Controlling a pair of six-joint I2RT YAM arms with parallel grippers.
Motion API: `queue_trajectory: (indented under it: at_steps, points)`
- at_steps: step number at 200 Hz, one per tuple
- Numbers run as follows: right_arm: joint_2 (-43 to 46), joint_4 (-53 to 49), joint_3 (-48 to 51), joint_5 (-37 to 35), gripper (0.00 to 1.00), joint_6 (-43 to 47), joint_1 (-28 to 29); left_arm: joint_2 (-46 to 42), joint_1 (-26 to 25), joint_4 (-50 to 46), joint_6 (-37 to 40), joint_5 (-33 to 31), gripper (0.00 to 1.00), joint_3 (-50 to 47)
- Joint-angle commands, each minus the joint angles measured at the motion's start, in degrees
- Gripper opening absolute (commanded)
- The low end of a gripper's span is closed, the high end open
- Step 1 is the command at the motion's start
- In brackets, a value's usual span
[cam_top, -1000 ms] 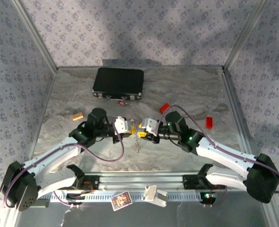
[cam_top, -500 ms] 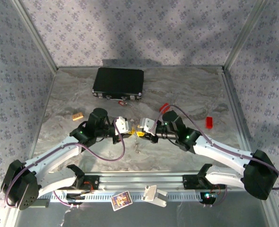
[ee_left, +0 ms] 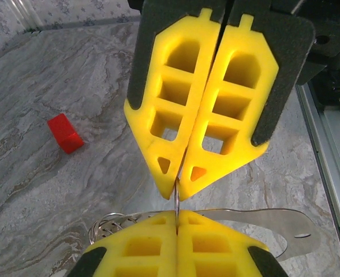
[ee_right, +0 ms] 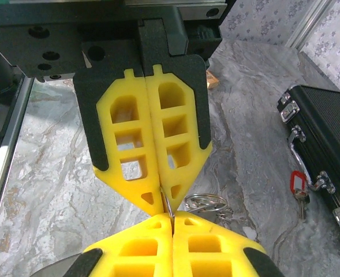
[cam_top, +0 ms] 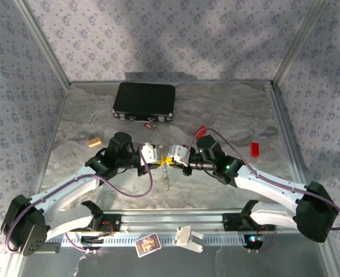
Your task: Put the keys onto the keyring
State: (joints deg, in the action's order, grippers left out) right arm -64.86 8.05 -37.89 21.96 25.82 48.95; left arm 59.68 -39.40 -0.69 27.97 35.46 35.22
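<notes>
The keyring (cam_top: 167, 175) is found near the middle of the table (cam_top: 227, 115), its thin wire loop now pinched from both sides. Within the last second the right gripper (ee_left: 179, 187) has been brought in and clamped shut on it, tip to tip with the left gripper (ee_right: 162, 199), which is kept clenched on the same wire. The ring is thus judged ready to be pried open. The red key (ee_right: 297, 183) is seen beside the black case (ee_right: 325, 133), well apart. How much wire is caught is hidden by the yellow pads (ee_left: 152, 151), and whether any key is threaded cannot be told
</notes>
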Motion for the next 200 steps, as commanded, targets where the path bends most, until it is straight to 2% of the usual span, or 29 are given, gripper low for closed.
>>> queue_trajectory:
  at_steps: [1, 14, 37, 62, 94, 116, 132, 145, 152, 179, 185, 200]
  points:
    - [-0.6, -0.5, -2.4, 0.8, 0.00, 0.3, 0.1, -0.7, -0.6, 1.2, -0.1, 2.7, 0.00, 3.0]
    - [-0.6, -0.4, -2.3, 1.6, 0.00, 0.3, 0.2, -0.5, -0.6, 1.6, -0.5, 2.5, 0.00, 2.9]
    - [-0.6, 0.3, -2.2, 3.1, 0.00, -0.2, 0.0, 0.0, -0.6, 1.7, -0.9, 2.5, 0.09, 3.0]
    - [-0.8, 1.3, -1.9, 4.0, 0.00, -0.8, 0.0, 0.3, -0.8, 1.7, -1.1, 2.6, 0.10, 3.2]
    - [-1.0, 1.8, -1.7, 4.5, 0.00, -1.2, 0.0, 0.2, -0.9, 1.9, -1.1, 2.6, 0.10, 3.4]
    - [-1.0, 2.0, -1.6, 4.3, 0.00, -1.5, -0.1, 0.3, -0.9, 1.8, -0.8, 2.7, 0.00, 3.5]
    - [-0.4, 2.0, -1.2, 3.1, 0.00, -1.8, -0.3, 0.2, -0.9, 1.6, -0.6, 2.3, 0.00, 3.6]
    - [1.1, 3.0, -0.1, 1.2, 0.23, -3.4, -1.2, -0.1, -0.9, 1.6, -0.6, 1.8, 0.00, 3.6]
    - [2.3, 3.6, 0.8, 0.5, 0.30, -4.7, -2.2, -0.3, -0.9, 1.9, -0.9, 1.2, 0.00, 3.5]
    - [8.7, 3.9, 5.0, -5.2, 0.40, -13.8, -7.1, -0.5, -1.2, 2.9, -2.0, -1.0, 0.00, 3.1]
    - [9.8, 3.5, 5.7, -7.9, 0.42, -15.6, -7.8, -0.4, -1.4, 3.0, -2.3, -1.7, 0.00, 3.0]
    - [12.5, -0.9, 7.1, -19.9, 0.46, -23.0, -8.3, -0.4, -1.5, 4.0, -4.0, -3.2, 0.00, 2.7]
